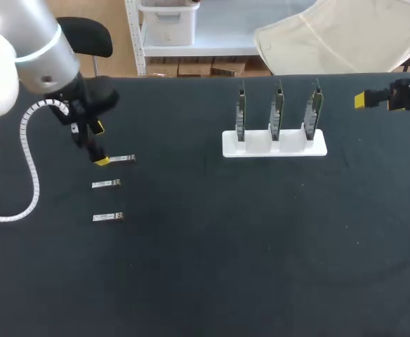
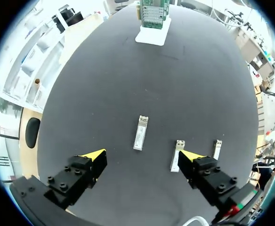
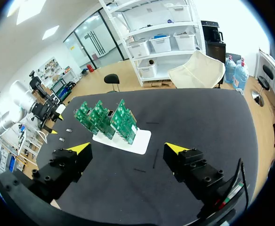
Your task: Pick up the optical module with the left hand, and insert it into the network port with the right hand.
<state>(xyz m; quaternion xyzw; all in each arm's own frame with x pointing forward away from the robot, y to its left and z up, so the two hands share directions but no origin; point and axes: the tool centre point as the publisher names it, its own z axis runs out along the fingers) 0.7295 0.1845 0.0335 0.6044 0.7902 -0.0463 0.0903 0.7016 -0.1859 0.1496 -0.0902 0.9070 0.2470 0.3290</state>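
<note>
Three small metal optical modules lie in a column at the table's left: the far one, the middle one and the near one. My left gripper hangs open just over the far module's end. In the left wrist view the far module lies slightly ahead of the left gripper, in line with the gap between its fingers; the middle module lies by one fingertip. The network ports are on three green boards upright in a white stand. My right gripper is open and holds nothing, off to the stand's right.
The third module lies outside the left gripper's fingers. A white coiled cable hangs from the left arm over the table's left edge. The dark tabletop spreads wide in front of the stand.
</note>
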